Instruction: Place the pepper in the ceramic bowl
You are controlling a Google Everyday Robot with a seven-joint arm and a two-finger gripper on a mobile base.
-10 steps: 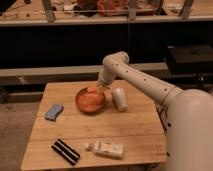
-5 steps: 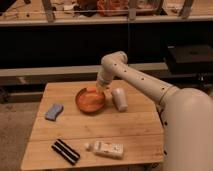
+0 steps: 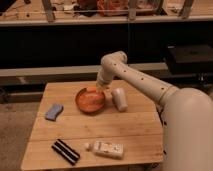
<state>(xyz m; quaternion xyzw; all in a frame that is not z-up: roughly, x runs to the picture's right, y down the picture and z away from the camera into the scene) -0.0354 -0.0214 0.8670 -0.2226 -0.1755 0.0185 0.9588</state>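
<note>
The ceramic bowl (image 3: 90,100) is orange-red and sits on the wooden table (image 3: 125,127), left of centre. My gripper (image 3: 99,88) hangs at the bowl's far right rim, just above its inside, with the white arm (image 3: 135,77) reaching in from the right. A brighter orange patch (image 3: 92,91) lies in the bowl right under the gripper. I cannot tell whether it is the pepper or part of the bowl. I cannot tell whether the gripper holds anything.
A white container (image 3: 119,98) lies on its side just right of the bowl. A blue sponge (image 3: 54,111) lies at the left. A black bar-shaped object (image 3: 66,151) and a lying white bottle (image 3: 106,148) are near the front edge. Dark shelving stands behind the table.
The arm's elbow has stayed in about the same place. The gripper stays at the bowl's far right rim. Nothing on the table has moved.
</note>
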